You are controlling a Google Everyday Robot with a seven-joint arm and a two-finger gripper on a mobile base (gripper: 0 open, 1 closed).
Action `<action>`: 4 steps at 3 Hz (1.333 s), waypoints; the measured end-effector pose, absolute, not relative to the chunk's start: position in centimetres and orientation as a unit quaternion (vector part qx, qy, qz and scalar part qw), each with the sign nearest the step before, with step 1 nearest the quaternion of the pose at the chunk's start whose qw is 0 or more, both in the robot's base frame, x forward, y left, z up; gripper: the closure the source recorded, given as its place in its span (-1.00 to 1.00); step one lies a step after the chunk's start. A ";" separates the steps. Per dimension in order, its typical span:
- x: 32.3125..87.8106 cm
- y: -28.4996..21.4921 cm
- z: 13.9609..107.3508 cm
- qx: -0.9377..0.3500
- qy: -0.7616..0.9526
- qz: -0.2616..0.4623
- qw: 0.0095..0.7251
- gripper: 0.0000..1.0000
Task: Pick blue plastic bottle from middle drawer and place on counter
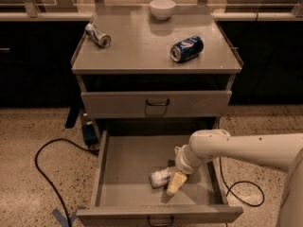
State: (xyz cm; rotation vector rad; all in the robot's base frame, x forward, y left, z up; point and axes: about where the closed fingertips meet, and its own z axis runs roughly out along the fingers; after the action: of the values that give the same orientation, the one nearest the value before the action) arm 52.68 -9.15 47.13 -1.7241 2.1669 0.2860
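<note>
The blue plastic bottle (159,177), small and whitish, lies on its side on the floor of the open middle drawer (124,174), near its front centre. My gripper (172,182) reaches down into the drawer from the right on the white arm (236,148). It sits at the bottle's right end and covers that end. The bottle still rests on the drawer floor. The counter (142,46) is the grey cabinet top above.
On the counter lie a dark blue soda can (186,48), a silver can (97,35) and a white bowl (162,8). The drawer above (156,103) is closed. A black cable (45,169) loops on the floor to the left, another (244,193) to the right.
</note>
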 end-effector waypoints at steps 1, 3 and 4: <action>52.6 -9.7 44.7 -0.600 0.775 0.114 0.160 -1.00; 53.0 -8.6 40.1 -0.583 0.780 0.178 0.141 -1.00; 53.1 -8.4 39.9 -0.582 0.780 0.182 0.140 -1.00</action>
State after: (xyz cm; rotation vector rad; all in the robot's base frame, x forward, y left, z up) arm 53.12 -8.44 39.92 -1.6816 2.2539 0.5259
